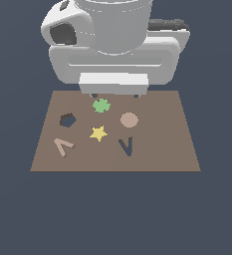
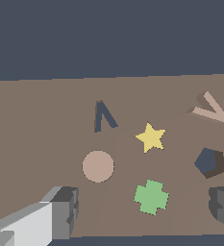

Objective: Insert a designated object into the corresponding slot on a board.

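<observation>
Item: gripper (image 2: 144, 211), hanging empty above the far edge of the board (image 1: 177, 149), fingers (image 2: 63, 211) spread wide apart, the green cross (image 2: 151, 197) lying between them in the wrist view.

Item: tan V piece (image 1: 63, 147), lying flat near the board's edge on the exterior view's left, at about 8 o'clock from the yellow star (image 1: 98, 133); apparently untouched.

Item: navy V slot (image 1: 127, 146), sitting at about 4 o'clock from the star, below the tan disc (image 1: 129, 119).

Step in hand, judged: reaching for the green cross. Centring over it, turning the fingers to straddle it across its width, descending straight (the pentagonal hole (image 1: 67, 119) lying near the V piece, at 12 o'clock).

Room: bare board around the cross; edge close on its outer side, so lifting clear before carrying.
</observation>
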You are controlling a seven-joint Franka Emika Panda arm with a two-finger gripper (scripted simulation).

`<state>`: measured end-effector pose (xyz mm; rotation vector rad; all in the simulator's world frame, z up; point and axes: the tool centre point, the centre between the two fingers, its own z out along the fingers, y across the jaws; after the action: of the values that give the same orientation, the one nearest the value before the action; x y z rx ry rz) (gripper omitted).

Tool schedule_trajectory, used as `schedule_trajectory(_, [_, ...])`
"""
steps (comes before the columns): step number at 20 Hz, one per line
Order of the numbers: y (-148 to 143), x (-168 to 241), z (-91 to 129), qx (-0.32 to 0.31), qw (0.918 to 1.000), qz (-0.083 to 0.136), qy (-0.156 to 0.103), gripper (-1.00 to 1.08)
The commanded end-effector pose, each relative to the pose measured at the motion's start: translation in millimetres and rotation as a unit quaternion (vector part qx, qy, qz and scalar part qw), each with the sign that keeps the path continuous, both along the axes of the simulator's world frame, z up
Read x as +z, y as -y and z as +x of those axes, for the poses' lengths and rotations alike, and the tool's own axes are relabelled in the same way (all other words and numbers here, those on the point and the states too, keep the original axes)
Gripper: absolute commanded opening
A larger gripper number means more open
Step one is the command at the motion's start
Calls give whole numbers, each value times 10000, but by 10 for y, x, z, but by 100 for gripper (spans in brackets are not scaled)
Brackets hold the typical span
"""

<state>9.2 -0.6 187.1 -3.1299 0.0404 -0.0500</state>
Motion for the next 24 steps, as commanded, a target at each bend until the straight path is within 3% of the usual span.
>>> schedule_trajectory(1, [0, 0, 0, 0, 10000, 0, 0, 100])
schedule_trajectory(13, [135, -106, -10, 364, 9993, -8, -9, 100])
schedule_trajectory(24, [503, -394, 16, 1348, 9909, -31, -34, 100])
